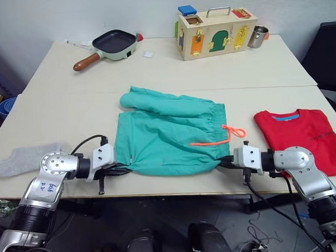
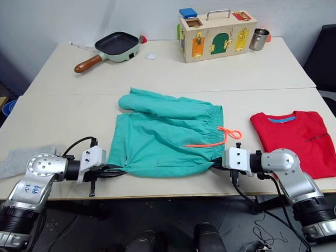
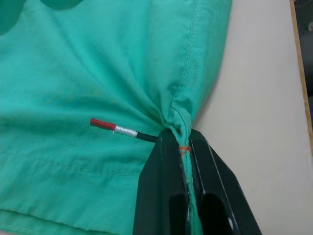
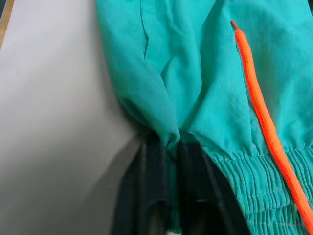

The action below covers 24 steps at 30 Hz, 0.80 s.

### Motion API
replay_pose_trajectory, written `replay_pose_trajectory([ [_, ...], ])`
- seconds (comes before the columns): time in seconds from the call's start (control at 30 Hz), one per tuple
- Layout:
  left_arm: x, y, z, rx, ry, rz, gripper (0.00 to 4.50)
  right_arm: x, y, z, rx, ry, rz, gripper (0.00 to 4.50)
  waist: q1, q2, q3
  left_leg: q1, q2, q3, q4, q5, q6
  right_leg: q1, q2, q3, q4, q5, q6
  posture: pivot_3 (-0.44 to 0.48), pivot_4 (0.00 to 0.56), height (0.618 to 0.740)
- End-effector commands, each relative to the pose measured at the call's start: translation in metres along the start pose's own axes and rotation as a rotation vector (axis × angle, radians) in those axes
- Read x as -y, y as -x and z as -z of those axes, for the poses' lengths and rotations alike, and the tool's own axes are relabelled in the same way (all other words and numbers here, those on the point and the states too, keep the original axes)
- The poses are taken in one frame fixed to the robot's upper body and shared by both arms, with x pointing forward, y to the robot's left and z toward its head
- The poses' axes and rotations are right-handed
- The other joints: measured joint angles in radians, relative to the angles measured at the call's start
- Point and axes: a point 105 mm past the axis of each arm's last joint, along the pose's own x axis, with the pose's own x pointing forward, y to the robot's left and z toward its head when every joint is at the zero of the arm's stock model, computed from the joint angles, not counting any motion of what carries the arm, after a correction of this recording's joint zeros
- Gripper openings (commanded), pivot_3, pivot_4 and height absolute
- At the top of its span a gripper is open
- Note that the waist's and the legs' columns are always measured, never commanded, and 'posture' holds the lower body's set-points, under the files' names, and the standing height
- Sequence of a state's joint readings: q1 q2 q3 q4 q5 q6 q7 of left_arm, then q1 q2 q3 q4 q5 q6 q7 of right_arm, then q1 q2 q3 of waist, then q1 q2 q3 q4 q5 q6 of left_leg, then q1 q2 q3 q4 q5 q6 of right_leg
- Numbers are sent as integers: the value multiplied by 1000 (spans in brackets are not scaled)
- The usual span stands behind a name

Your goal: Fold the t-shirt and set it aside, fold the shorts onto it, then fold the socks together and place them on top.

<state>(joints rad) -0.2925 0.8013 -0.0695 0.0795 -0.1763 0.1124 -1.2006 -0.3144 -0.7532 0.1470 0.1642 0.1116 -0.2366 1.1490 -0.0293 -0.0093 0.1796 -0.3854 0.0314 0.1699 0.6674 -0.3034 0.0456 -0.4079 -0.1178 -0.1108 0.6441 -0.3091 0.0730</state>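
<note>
both grippers pinched the shorts at the table's near edge

the shorts [image 1: 165,134] lay in the middle of the table [image 1: 61,114], partly doubled over, with one leg bunched toward the far side. the left gripper [image 3: 185,147] was clamped on a gathered fold at the near left corner of the fabric. the right gripper [image 4: 168,144] was clamped on a pinch of cloth at the near right corner, just beside the elastic waistband. the orange drawstring [image 1: 221,137] trailed across the shorts and looped near the waistband. the t-shirt [image 1: 302,134] lay folded on the right side of the table, apart from the shorts. a sock [image 1: 27,157] rested at the left, near the front edge. at the far side stood a pan [image 1: 111,45], a wooden box [image 1: 217,32] and a metal cup [image 1: 258,36].
</note>
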Motion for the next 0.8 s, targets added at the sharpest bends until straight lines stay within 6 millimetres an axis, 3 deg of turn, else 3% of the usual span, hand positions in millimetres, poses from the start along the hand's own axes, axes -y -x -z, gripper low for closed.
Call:
replay_pose_trajectory([
  [0.03,18,1,0,-16,6,68,0,-2,-1,-5,27,-6,-20,41,-1,0,0,0,0,0,0,0,0,0,0,0,0,0,0,0,150,740],
  [0.13,31,5,-9,19,15,95,0,-13,8,-9,69,-26,-69,41,0,0,0,0,0,0,-1,0,0,-1,0,0,0,0,-1,0,150,740],
  [0.27,47,9,-21,122,148,87,0,-23,33,0,67,-34,-102,41,6,0,0,-1,0,-1,-2,-1,0,-1,0,0,-2,-1,-1,0,150,740],
  [0.4,72,17,-18,112,250,143,0,-27,53,11,54,-30,-97,41,2,-1,1,-1,0,-1,-1,-1,1,1,-1,0,-4,-1,-1,0,150,740],
  [0.6,98,28,-11,64,313,219,0,-50,59,1,147,-154,-218,41,2,0,1,0,1,-3,-2,0,0,2,0,-2,-4,-1,-2,0,150,740],
  [0.8,115,43,-14,33,386,326,0,-62,60,0,91,-265,-326,41,2,1,1,0,1,-5,-3,-3,-2,2,-1,-2,-6,-1,-2,0,150,740],
])
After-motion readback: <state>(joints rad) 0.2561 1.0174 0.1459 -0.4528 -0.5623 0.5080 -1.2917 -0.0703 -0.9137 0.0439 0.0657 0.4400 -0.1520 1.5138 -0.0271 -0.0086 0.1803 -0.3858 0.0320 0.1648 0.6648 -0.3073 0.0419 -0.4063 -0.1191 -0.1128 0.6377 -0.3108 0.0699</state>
